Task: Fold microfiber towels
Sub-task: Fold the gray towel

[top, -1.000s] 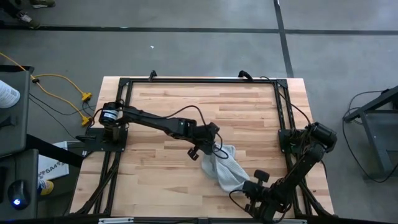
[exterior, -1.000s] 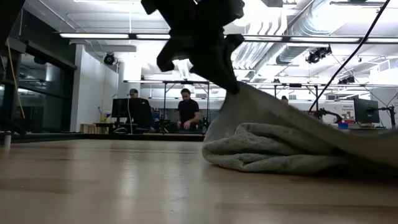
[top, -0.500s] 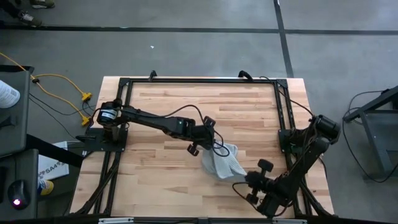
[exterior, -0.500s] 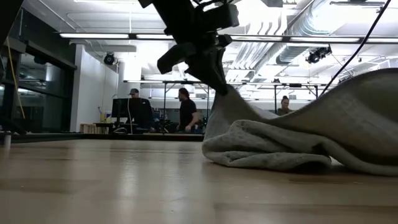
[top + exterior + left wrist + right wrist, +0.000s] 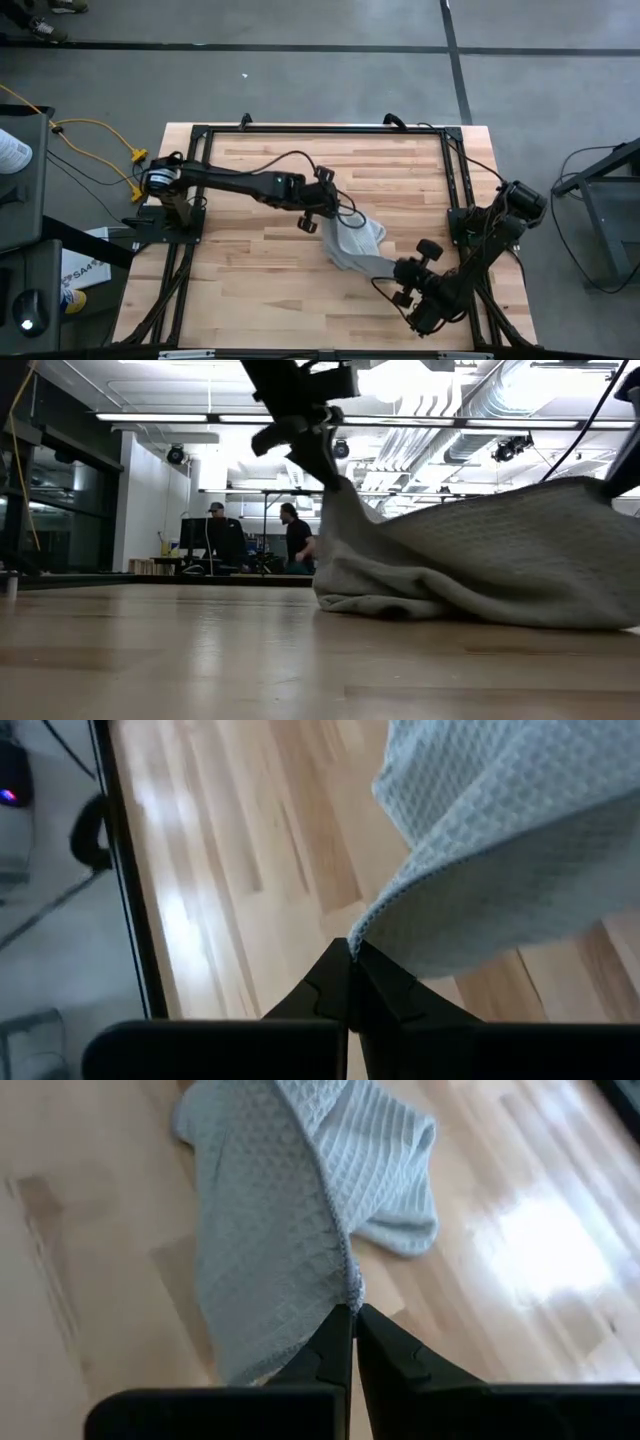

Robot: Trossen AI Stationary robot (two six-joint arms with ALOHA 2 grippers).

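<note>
The light grey-blue microfiber towel point(image 5: 356, 243) lies right of the table's centre. It is raised at two ends and its crumpled middle point(image 5: 400, 603) rests on the wood. My left gripper point(image 5: 324, 226) is shut on the towel's left end and shows high up in the low view point(image 5: 322, 468). My right gripper point(image 5: 393, 267) is shut on the end toward the near right. My left gripper pinches a corner of the towel point(image 5: 358, 932) between its two fingertips, slanting down from the table's left. The corner is lifted, and the cloth falls away from it to the table. My right gripper pinches the hemmed edge point(image 5: 349, 1287) at a bunched corner, slanting down from the near right. That end is lifted, and the cloth slopes down to the heap on the wood.
A black metal frame point(image 5: 320, 129) runs round the wooden tabletop. Bare wood lies left of and beyond the towel. In the low view, people stand at benches point(image 5: 250, 540) in the room behind the table.
Both grippers have risen and gone toward the table's far edge, staying shut on the towel. The two held ends have come up higher. The cloth between them has spread wider, while the crumpled middle has stayed on the wood and slid a little toward the far edge.
</note>
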